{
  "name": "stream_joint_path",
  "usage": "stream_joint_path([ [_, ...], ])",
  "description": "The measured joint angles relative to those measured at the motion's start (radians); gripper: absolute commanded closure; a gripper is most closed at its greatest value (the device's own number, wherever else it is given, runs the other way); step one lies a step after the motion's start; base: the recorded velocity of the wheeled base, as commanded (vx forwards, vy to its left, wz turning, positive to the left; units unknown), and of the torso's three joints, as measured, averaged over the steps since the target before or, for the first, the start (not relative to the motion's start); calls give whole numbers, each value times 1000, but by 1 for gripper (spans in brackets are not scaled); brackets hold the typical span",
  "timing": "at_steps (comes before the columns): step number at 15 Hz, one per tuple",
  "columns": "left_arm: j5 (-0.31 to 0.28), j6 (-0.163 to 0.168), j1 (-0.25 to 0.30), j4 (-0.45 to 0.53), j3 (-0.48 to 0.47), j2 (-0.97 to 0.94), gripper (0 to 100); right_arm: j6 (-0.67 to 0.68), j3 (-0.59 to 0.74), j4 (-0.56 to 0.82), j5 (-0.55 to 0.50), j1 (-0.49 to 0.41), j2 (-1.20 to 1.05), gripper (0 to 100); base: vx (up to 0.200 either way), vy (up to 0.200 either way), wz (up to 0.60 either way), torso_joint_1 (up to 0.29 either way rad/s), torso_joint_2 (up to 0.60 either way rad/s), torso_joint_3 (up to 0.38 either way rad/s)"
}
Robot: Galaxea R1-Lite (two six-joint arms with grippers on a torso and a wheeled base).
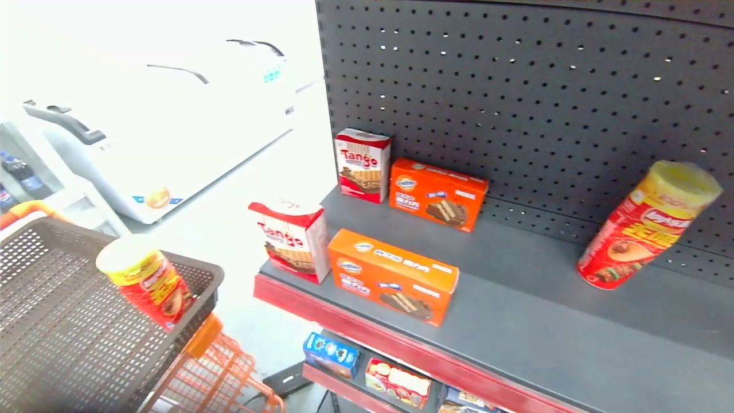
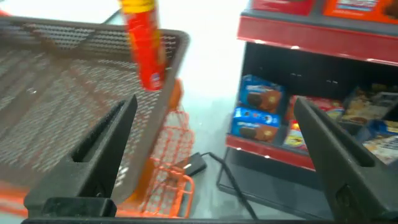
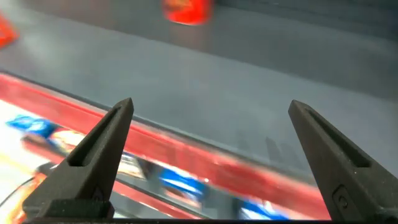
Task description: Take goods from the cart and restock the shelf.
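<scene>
A red canister with a yellow lid (image 1: 148, 280) stands in the grey basket (image 1: 63, 321) of the orange cart at the lower left; in the left wrist view the same canister (image 2: 144, 43) rises beyond my open left gripper (image 2: 214, 115), which holds nothing. A second red canister (image 1: 645, 226) stands on the grey shelf (image 1: 545, 310) at the right, against the pegboard. My right gripper (image 3: 211, 121) is open and empty, in front of the shelf's red front edge (image 3: 186, 146), with that canister (image 3: 186, 10) far beyond it.
On the shelf's left part stand two red-and-white wafer boxes (image 1: 291, 241) (image 1: 362, 164) and two orange boxes (image 1: 393, 276) (image 1: 437, 194). The lower shelf (image 2: 311, 124) holds packaged snacks. A white freezer (image 1: 166, 137) stands behind the cart. A cable lies on the floor (image 2: 230, 180).
</scene>
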Motion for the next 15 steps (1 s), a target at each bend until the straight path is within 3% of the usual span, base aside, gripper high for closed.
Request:
stream_joint_path([
  [13, -3, 5, 0, 1, 0, 0, 0, -1, 0, 0, -1, 1, 0, 0, 0, 0, 0, 0, 0, 0],
  [15, 18, 5, 0, 3, -3, 0, 0, 0, 0, 0, -1, 1, 0, 0, 0, 0, 0, 0, 0, 0],
])
